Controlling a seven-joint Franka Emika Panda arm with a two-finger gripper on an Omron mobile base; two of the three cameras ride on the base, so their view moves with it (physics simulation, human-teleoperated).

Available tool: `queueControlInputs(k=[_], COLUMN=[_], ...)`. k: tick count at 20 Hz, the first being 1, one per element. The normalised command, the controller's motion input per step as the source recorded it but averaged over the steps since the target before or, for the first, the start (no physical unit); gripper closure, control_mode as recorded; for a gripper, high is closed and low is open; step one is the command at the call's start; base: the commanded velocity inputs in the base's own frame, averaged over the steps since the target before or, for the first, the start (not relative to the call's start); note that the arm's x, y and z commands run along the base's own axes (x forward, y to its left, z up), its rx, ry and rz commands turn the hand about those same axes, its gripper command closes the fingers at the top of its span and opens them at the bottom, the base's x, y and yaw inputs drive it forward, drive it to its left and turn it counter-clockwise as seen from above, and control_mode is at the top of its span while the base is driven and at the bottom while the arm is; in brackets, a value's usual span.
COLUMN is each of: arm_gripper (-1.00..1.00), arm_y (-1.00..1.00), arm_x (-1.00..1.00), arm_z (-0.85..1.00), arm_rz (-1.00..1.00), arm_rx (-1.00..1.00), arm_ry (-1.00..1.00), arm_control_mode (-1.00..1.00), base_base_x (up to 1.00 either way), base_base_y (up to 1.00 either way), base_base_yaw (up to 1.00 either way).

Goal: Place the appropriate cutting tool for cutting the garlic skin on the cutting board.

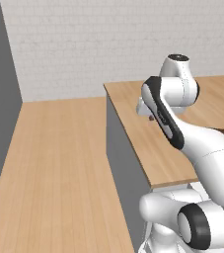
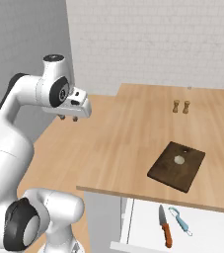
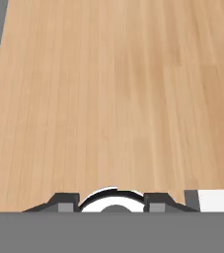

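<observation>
Tool (image 2: 68,117) sits high at the counter's (image 2: 118,143) left edge, holding nothing; its jaws are open. Rightward lies the cutting board (image 2: 168,170) with the garlic (image 2: 179,159). Our knife (image 2: 164,226) lies in the open drawer (image 2: 143,220) below, well right of the tool, handle toward us.

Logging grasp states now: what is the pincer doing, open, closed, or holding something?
Pincer: holding nothing, raised above the countertop; open.
</observation>
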Motion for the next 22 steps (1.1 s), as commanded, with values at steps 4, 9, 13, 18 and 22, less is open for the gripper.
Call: queueControlInputs(k=[4,9,13,18,22], arm_gripper=[-1.00,-1.00,-1.00,-1.00,-1.00], arm_y=[-0.12,-0.75,-0.99,-1.00,-1.00], arm_x=[-0.16,-0.18,-0.19,-0.19,-0.34], arm_z=[-0.11,-0.72,-0.84,-0.19,-0.16], arm_rz=[0.00,0.04,0.21,0.06,0.03], arm_rx=[0.00,0.00,-0.02,0.00,0.01], arm_ry=[-0.02,-0.03,-0.07,0.00,0.00], arm_control_mode=[-1.00,-1.00,-1.00,-1.00,-1.00], base_base_x=[0.00,0.00,0.00,0.00,0.00], base_base_y=[0.00,0.00,0.00,0.00,0.00], base_base_yaw=[0.00,0.00,0.00,0.00,0.00])
